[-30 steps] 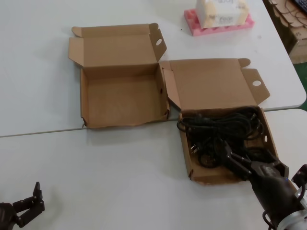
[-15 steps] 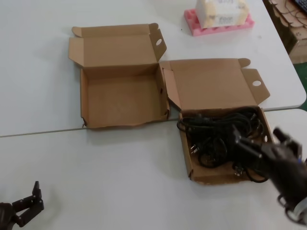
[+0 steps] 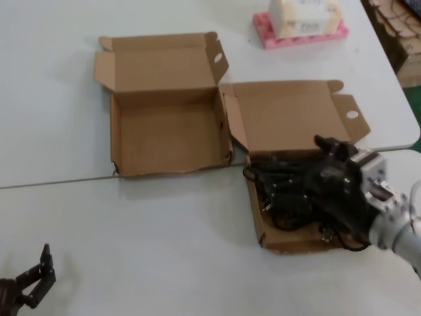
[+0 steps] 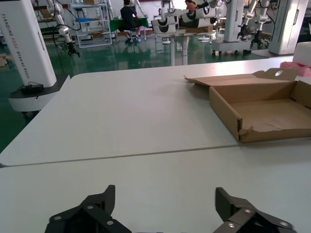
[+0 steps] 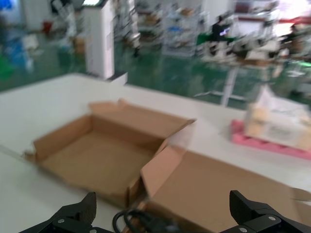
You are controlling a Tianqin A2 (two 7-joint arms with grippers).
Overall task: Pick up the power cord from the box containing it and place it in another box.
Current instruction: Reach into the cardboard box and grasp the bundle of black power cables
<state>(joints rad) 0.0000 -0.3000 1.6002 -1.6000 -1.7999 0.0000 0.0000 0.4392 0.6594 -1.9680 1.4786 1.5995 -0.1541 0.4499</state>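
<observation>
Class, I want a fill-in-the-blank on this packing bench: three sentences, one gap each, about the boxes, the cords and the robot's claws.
1. The black cords lie in the box on the robot's ______ side.
2. The other box, with the wavy front wall, holds ______.
3. The right claw is over the cords, while the left claw waits low near the table's ______ edge with fingers spread.

Missing words: right; nothing; front

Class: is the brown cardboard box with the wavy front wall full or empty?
Empty. The brown cardboard box with the wavy front wall shows only its bare floor; the black cords all lie in the neighbouring askew brown box.
</observation>
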